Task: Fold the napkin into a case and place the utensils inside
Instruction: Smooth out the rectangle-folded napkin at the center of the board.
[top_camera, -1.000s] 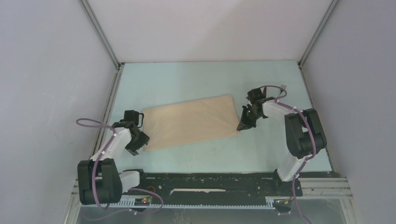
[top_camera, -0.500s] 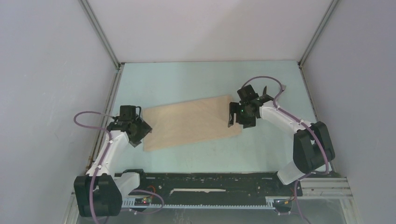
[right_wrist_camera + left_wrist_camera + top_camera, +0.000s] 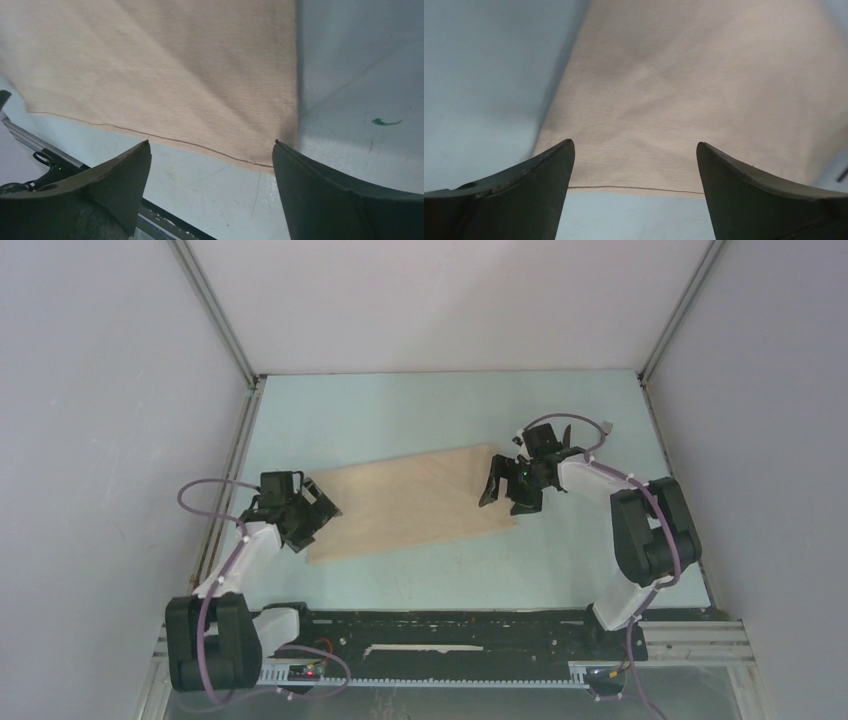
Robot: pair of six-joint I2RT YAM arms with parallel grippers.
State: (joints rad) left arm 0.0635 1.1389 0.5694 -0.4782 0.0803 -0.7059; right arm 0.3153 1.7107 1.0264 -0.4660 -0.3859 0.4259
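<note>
Plain beige-tan napkin [image 3: 415,502], smooth flat slanted oblong, lying mid-table [image 3: 400,415], left hand [image 3: 635,145] released over its left end, right hand [image 3: 210,145] released over its right end

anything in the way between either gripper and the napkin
Nothing visible. The left gripper and the right gripper are both open over opposite ends of the napkin, with only bare cloth and table below them.
</note>
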